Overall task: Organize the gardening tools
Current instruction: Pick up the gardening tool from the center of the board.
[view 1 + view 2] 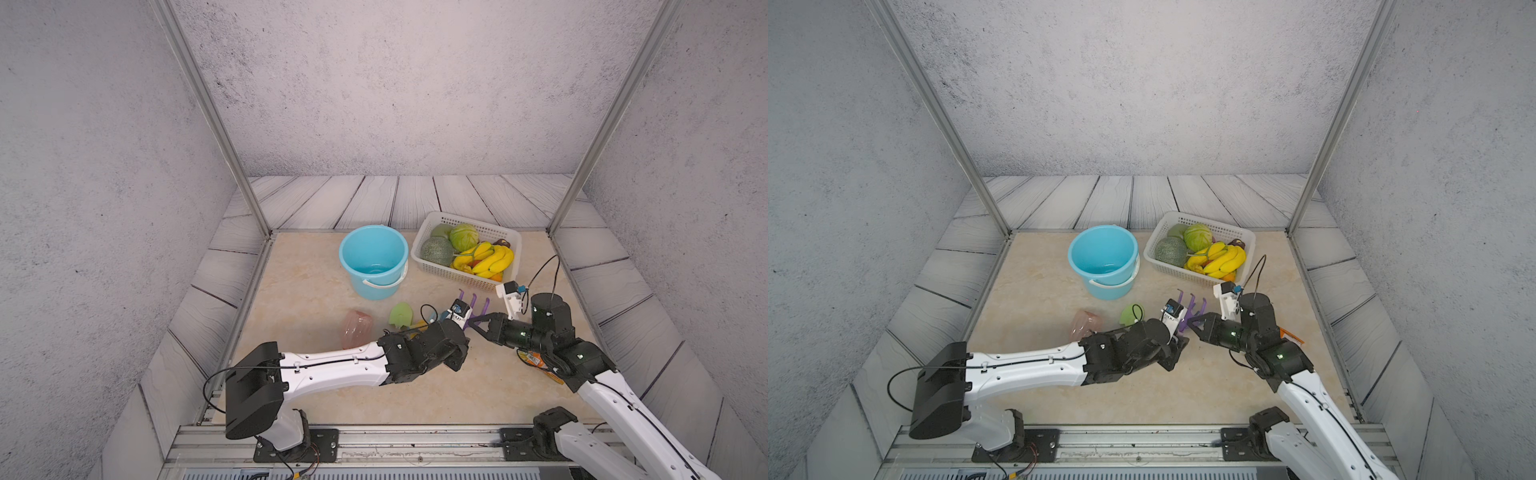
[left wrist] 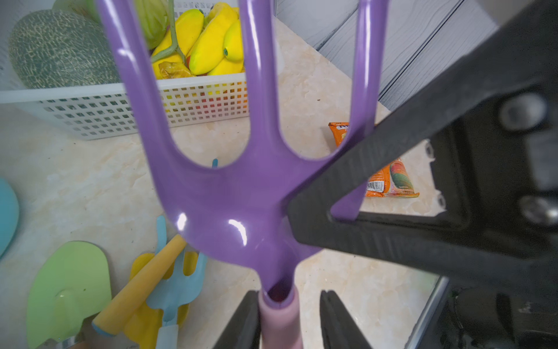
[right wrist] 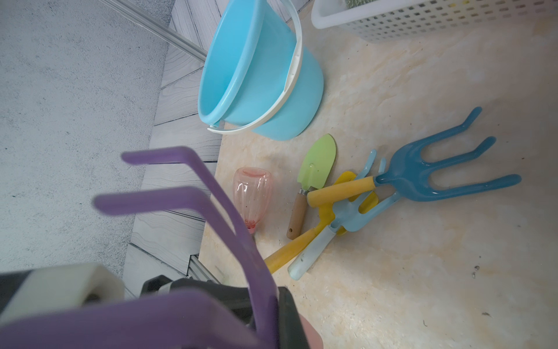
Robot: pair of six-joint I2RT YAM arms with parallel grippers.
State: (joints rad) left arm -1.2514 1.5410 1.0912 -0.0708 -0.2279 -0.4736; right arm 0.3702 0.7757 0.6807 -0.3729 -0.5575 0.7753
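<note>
Above the counter (image 1: 307,386), right of its middle and off the surface: purple hand rake (image 1: 473,302), tines toward the far edge. Pinched at the head, by an outer tine, in the right gripper (image 1: 475,325), jaws clenched on it. Flanked at the pink handle by the left gripper (image 2: 290,297): one jaw against the handle, the other a little off it, so slack, not squeezing.

Lower, toward the left edge, flat on the counter in a crossed heap: blue rake (image 3: 422,178) with yellow handle, light-blue fork (image 3: 350,213), yellow fork (image 3: 290,250); green trowel (image 3: 320,160) just beside. Further left, on its side: pink spray bottle (image 3: 252,193).

At the far edge, upright: light-blue bucket (image 1: 376,286). In the far right corner: white basket (image 1: 457,278) of bananas, melon, cabbage. Near the right edge, under the right arm: orange packet (image 2: 389,178).
</note>
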